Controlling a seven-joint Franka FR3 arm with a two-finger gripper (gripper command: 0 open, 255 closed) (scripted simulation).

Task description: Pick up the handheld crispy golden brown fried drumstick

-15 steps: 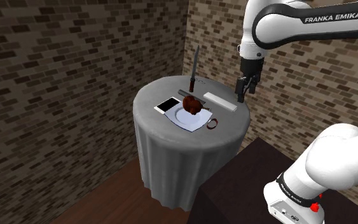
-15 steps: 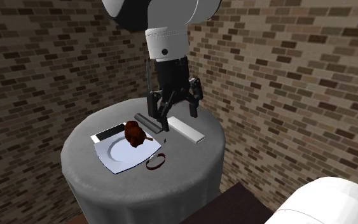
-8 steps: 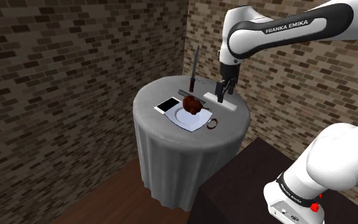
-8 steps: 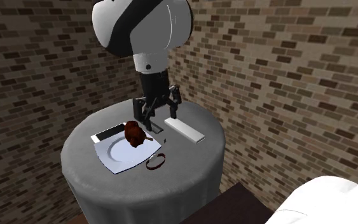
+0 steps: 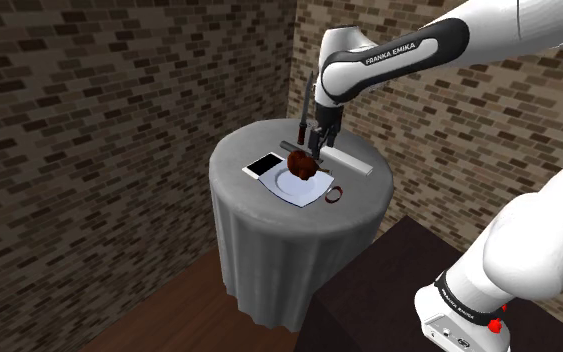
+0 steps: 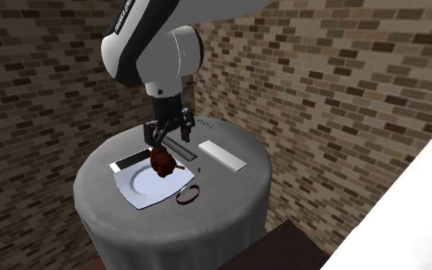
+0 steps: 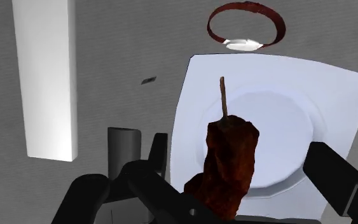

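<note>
The drumstick (image 5: 302, 165) is dark reddish brown with a thin bone end and lies on a white square plate (image 5: 291, 187) on the round grey-clothed table (image 5: 269, 205). My black gripper (image 5: 316, 150) hangs just above it, toward the wall side. In the second exterior view the gripper (image 6: 168, 139) sits right over the drumstick (image 6: 162, 160) and the plate (image 6: 146, 186). In the wrist view the drumstick (image 7: 229, 162) lies between my open fingers (image 7: 334, 173), which stand apart on either side and are not clasping it; the gripper (image 7: 244, 175) is centred on its meaty end.
A long white bar (image 5: 347, 158) lies beside the plate, and a dark red ring (image 6: 188, 195) at the plate's corner. A black-and-white flat object (image 5: 263, 164) lies at the plate's other side. A dark knife-like thing (image 5: 305, 105) stands at the table's back. Brick walls are close behind.
The arm has swung toward the shoulder view's left, from beyond the white bar to over the drumstick, and has come lower. The fingers stay apart. The drumstick has not moved.
</note>
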